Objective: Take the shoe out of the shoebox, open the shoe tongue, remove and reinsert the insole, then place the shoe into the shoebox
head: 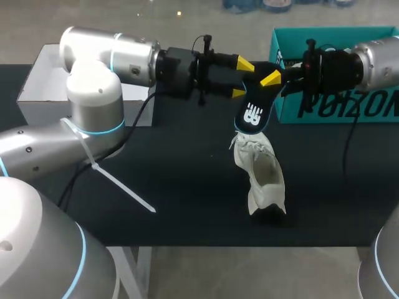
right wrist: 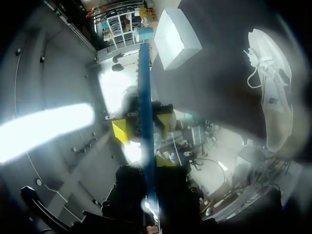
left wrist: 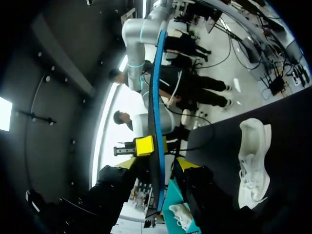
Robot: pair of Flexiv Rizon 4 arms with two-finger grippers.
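Both arms meet over the table (head: 174, 168): the right claw (head: 272, 79) grips the hanging insole (head: 252, 112), and the left claw (head: 241, 79) stands open astride it. The white shoe (head: 262, 177) lies just below, nearer than the far-right shoebox (head: 374, 115).

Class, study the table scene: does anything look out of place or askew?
Yes. The white shoe lies slanted on the black table, outside the teal shoebox. Its insole is out, held in the air by the right gripper, with the left gripper open around it.
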